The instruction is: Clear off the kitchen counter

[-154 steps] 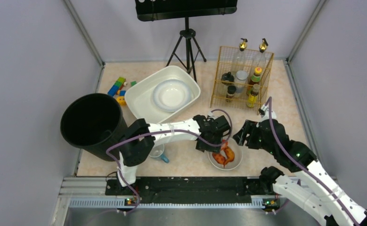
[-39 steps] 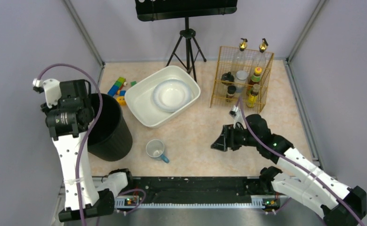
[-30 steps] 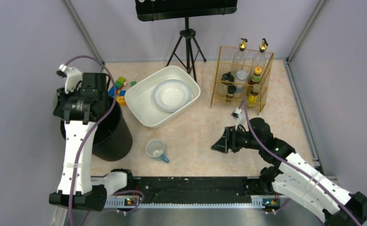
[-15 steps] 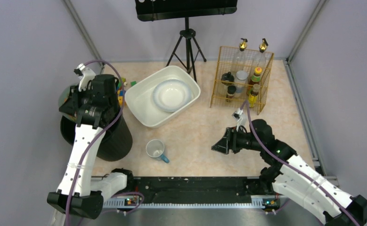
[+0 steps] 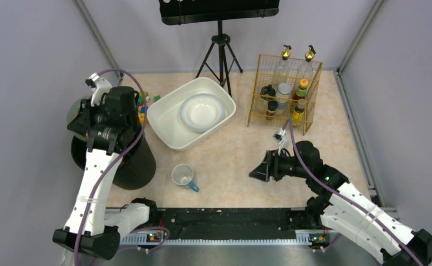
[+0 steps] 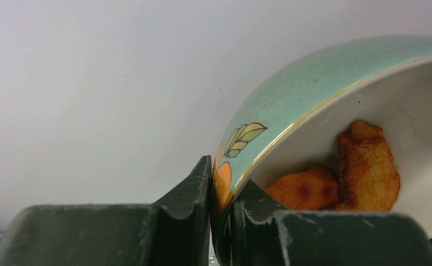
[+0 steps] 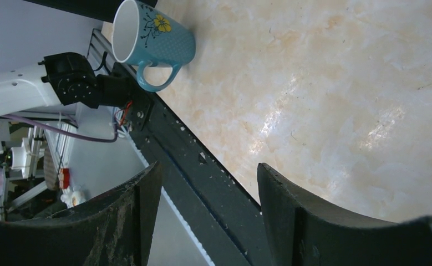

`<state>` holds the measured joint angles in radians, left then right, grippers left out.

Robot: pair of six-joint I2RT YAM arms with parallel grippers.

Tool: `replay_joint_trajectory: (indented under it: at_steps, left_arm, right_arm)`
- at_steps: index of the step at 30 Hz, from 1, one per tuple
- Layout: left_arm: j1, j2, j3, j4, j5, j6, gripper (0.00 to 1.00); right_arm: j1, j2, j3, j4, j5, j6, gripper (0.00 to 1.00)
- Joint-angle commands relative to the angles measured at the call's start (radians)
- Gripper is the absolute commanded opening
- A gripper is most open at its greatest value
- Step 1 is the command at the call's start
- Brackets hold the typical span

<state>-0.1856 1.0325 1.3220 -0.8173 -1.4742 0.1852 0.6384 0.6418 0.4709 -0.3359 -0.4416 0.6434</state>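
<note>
Scraps [image 6: 363, 166] go out now, we judge: our left gripper [image 6: 220, 183] pinches the bowl [image 6: 335, 100] rim above the bin [image 5: 130, 160], left; right gripper [image 7: 205, 177] spread over the counter [image 5: 230, 155], centre. Next, tilt further.

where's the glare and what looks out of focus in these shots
Right wrist: white glare streaks on the kitchen counter, mug sharp, near fingers soft. Left wrist: bowl crisp, fingers dark with little detail. Top external: even light, faint shadows only.
</note>
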Motion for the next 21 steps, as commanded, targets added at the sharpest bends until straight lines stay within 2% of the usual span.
replay_joint_trajectory:
  at_steps: [1,3,4,5,7,9,11,14,16,17,20,21]
  left_arm:
    - [-0.024,-0.007,0.072,0.108,-0.26,0.015,0.0]
    - [-0.029,-0.022,-0.019,0.217,-0.259,0.105,0.0]
    - [-0.028,-0.026,-0.015,0.24,-0.257,0.127,0.0]
    - [-0.028,-0.023,0.036,0.209,-0.257,0.115,0.0]
    - [-0.028,0.008,0.223,0.046,-0.258,0.02,0.0]
    - [-0.029,0.024,0.322,0.007,-0.261,0.021,0.0]
    - [-0.029,-0.003,0.205,0.055,-0.262,0.06,0.0]
    - [-0.029,-0.082,-0.123,0.357,-0.263,0.266,0.0]
    - [-0.029,-0.105,-0.185,0.461,-0.26,0.357,0.0]
    - [-0.029,-0.107,-0.142,0.42,-0.26,0.334,0.0]
    - [-0.029,-0.073,0.096,0.118,-0.262,0.124,0.0]
    - [-0.029,-0.068,0.122,0.07,-0.263,0.087,0.0]
  right_arm:
    - [-0.007,-0.001,-0.003,0.066,-0.003,0.006,0.63]
    - [-0.007,0.003,-0.007,0.08,-0.005,0.011,0.63]
    - [-0.006,0.004,-0.009,0.083,-0.01,0.015,0.63]
    - [-0.006,0.005,-0.01,0.086,-0.015,0.017,0.63]
    - [-0.006,0.003,-0.014,0.08,-0.021,0.016,0.63]
    - [-0.006,0.0,-0.012,0.068,-0.019,0.009,0.63]
    - [-0.006,0.0,-0.014,0.069,-0.017,0.007,0.63]
    - [-0.007,0.005,-0.023,0.095,-0.023,0.015,0.63]
    - [-0.007,0.008,-0.03,0.104,-0.029,0.02,0.63]
    - [-0.006,0.006,-0.033,0.104,-0.031,0.023,0.63]
    - [-0.007,-0.001,-0.034,0.1,-0.03,0.025,0.63]
    - [-0.006,-0.001,-0.032,0.102,-0.029,0.025,0.63]
